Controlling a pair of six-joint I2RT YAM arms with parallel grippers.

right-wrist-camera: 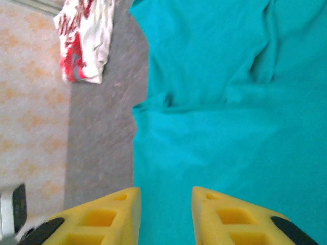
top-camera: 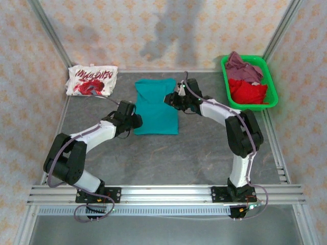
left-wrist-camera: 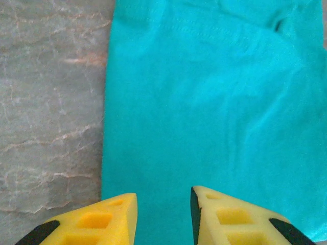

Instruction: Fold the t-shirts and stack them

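Teal tee (top-camera: 157, 107) mid-frame on surface (top-camera: 168, 158), folded narrow. Left claw (left-wrist-camera: 163, 217) at its lower-left edge, right claw (right-wrist-camera: 166, 217) upper right; both part-open, prob. empty. Soft, light cloth; pinch hem corners.

You have middle t-shirt (top-camera: 156, 107) flat on table (top-camera: 168, 158), centre of top view. Left gripper (top-camera: 137, 121) at its lower left edge, right gripper (top-camera: 171, 98) at its upper right corner. Second t-shirt (top-camera: 92, 80) upper left of frame, well apart from middle t-shirt. Basket (top-camera: 250, 106) upper right, on table. In basket: rear t-shirt (top-camera: 244, 69) behind front t-shirt (top-camera: 247, 92), touching.
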